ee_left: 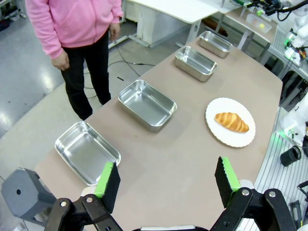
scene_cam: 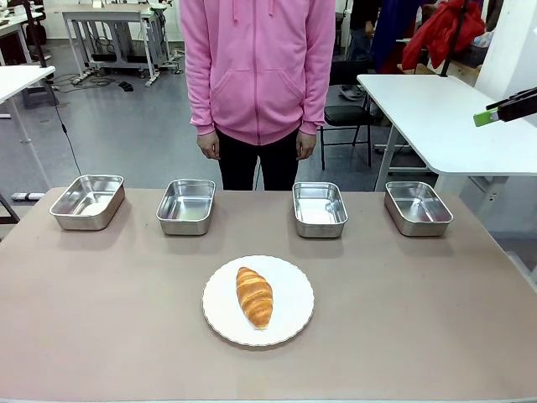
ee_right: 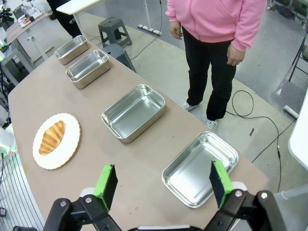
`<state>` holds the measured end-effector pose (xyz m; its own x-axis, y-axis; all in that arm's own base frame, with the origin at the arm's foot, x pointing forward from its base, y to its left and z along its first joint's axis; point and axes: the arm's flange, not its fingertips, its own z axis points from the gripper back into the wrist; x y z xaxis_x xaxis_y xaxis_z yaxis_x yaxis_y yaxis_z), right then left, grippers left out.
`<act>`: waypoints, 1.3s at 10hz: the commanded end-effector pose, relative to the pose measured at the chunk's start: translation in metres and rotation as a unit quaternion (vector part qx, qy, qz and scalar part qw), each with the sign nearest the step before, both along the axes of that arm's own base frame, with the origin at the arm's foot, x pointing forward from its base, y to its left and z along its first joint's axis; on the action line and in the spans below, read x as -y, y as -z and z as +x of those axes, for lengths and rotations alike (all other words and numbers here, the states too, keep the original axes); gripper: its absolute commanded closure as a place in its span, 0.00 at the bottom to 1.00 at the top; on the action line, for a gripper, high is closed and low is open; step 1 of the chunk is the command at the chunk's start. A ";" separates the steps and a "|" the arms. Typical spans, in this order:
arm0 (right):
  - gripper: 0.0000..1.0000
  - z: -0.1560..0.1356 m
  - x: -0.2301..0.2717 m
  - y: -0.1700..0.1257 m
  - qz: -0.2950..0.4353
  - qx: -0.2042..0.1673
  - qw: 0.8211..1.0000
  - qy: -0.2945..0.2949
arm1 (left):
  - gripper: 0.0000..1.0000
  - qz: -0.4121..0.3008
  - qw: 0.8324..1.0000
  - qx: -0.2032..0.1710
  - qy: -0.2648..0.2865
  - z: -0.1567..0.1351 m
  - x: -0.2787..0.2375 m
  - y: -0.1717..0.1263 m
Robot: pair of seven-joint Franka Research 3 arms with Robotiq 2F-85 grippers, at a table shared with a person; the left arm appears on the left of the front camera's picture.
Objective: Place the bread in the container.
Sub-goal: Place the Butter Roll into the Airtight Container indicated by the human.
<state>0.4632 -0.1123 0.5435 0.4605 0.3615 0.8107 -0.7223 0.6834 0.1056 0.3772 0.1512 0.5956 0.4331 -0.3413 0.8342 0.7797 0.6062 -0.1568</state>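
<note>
Croissant (scene_cam: 254,296) on white plate (scene_cam: 294,287) at lower centre, four steel pans (scene_cam: 320,228) ranged behind for placing; left gripper (ee_left: 166,174) and right gripper (ee_right: 163,177) hover wide open, empty

Left claw (ee_left: 167,169), right claw (ee_right: 161,169) gape (raised).

A croissant (scene_cam: 254,295) lies on a plate (scene_cam: 294,292) at lower centre of the frame, on the bench (scene_cam: 419,319). Behind it, a row of four runs across the middle of the frame: far-left pan (scene_cam: 87,201), centre-left pan (scene_cam: 186,206), centre-right pan (scene_cam: 320,208), far-right pan (scene_cam: 418,207). A person (scene_cam: 258,75) stands behind the bench at upper centre, between the two middle pans.
</note>
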 end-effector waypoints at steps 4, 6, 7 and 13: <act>0.00 0.000 -0.001 0.000 0.001 0.001 1.000 -0.001 | 0.00 0.000 1.000 0.003 0.001 0.000 0.001 -0.001; 0.00 0.000 -0.001 0.000 0.001 0.001 1.000 -0.001 | 0.00 0.000 1.000 0.003 0.001 0.000 0.001 -0.001; 0.00 0.000 -0.001 0.000 0.001 0.001 1.000 -0.001 | 0.00 0.000 1.000 0.003 0.001 0.000 0.001 -0.001; 0.00 0.000 -0.001 0.000 0.001 0.001 1.000 -0.001 | 0.00 0.000 1.000 0.003 0.001 0.000 0.001 -0.001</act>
